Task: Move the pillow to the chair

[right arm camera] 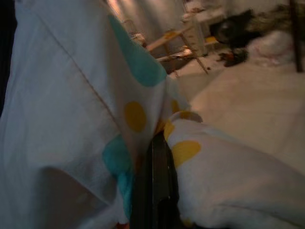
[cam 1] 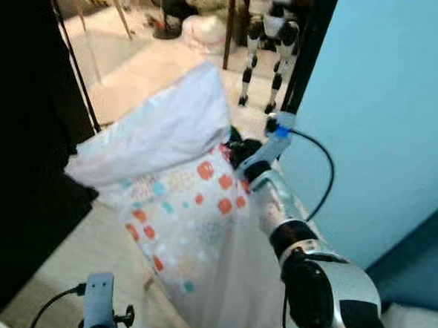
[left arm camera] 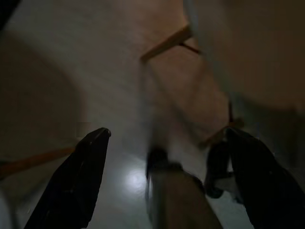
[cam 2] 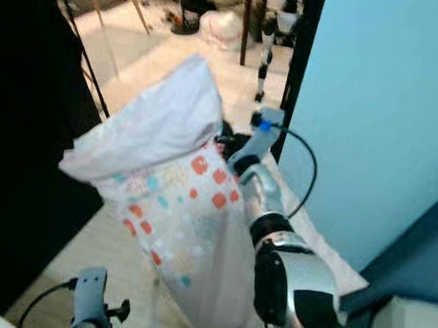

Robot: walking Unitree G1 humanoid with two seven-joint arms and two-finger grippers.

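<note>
Pillow [cam 1: 176, 198]: lower end cut off by the bottom edge of the head views; its bulk hides the floor behind it. Right gripper [cam 1: 235, 150]: fingertips buried in the pillow fabric; in the right wrist view one dark finger [right arm camera: 155, 186] shows, the rest covered by cloth. Left gripper [left arm camera: 162, 143]: wrist view dark and motion-blurred; a smeared pale shape between the jaws cannot be identified. Left arm cut off at the bottom edge. Far room clutter too small to tell.

No readable text, no labels, no brand marks, no numbers, no signs anywhere
</note>
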